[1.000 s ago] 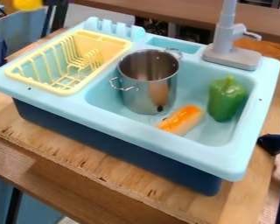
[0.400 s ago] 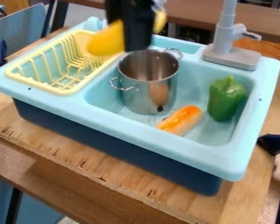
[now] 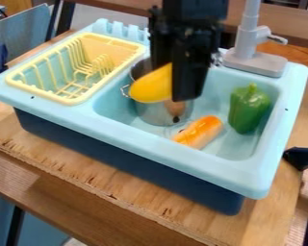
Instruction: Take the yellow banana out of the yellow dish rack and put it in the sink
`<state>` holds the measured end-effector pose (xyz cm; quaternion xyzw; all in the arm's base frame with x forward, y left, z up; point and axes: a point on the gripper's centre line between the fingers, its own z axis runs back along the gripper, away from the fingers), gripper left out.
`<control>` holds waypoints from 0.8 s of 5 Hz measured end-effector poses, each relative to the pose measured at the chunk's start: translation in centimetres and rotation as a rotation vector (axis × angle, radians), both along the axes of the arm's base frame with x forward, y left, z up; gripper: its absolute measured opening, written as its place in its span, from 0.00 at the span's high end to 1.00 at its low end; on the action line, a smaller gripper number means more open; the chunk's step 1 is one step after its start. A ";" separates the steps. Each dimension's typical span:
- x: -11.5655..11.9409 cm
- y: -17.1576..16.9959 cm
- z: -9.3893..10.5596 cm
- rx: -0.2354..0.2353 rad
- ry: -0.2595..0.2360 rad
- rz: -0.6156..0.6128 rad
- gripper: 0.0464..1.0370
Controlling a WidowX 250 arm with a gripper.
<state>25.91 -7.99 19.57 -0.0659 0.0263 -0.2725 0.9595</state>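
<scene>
Nearest, a pale wooden tabletop (image 3: 86,178) runs along the bottom, and on it sits the toy sink, a light-blue plastic basin (image 3: 163,150) over a dark navy body (image 3: 118,161). Inside the basin, toward its front wall, lies a rounded orange-and-white toy (image 3: 201,130), slanting from 8 o'clock to 2 o'clock. Just beyond, at about 11 o'clock from it, stands a shiny metal pot (image 3: 160,115) with wire handles; its mouth is mostly hidden, and the right handle is barely visible. Covering that part is the black two-finger gripper (image 3: 173,79), coming down from 12 o'clock with its upper part cut off. It is closed on a smooth, elongated yellow object (image 3: 150,87), whose free end sticks out toward 8 o'clock; one fingertip is hidden, so the exact gap between the two cannot be told. The yellow object's gripped end is covered too, and its height over the pot is hard to judge. At 3 o'clock from the pot rests a green toy bell pepper (image 3: 249,109), upright against the basin's side. Farther back, a yellow plastic dish rack (image 3: 71,101) fills the 10 o'clock side, and a grey faucet (image 3: 253,62) stands at 1 o'clock.
</scene>
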 end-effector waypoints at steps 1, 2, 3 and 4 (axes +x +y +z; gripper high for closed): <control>1.9 0.7 -0.8 0.038 0.007 0.025 0.56; 4.1 1.8 -1.1 0.066 0.002 0.047 0.56; 5.0 1.2 -2.1 0.041 -0.003 0.066 0.56; 4.6 -0.2 -3.7 0.007 0.001 0.087 0.56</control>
